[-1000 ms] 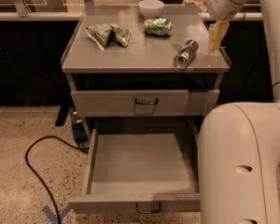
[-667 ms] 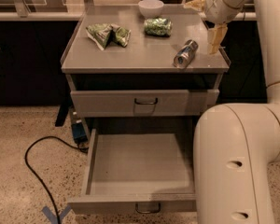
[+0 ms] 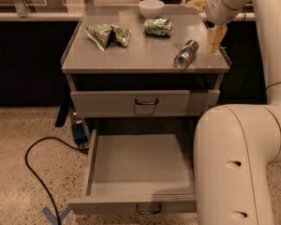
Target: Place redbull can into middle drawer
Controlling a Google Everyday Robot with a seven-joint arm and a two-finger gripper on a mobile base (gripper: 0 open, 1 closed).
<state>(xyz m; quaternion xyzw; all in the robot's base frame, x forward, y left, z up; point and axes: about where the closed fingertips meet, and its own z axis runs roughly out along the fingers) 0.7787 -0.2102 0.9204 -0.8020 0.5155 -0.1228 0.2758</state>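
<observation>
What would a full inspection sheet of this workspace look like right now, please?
Surface: grey cabinet top, cluttered.
Job's things: redbull can lying on its side near the right edge; middle drawer pulled out, nothing in it.
Clutter: green bag, green patterned can, white bowl.
Grippers: tool hanging just right of the redbull can, apart from it.
Cables: black cable looping on floor, left.
Surroundings: closed drawer above; blue tape cross on floor.
</observation>
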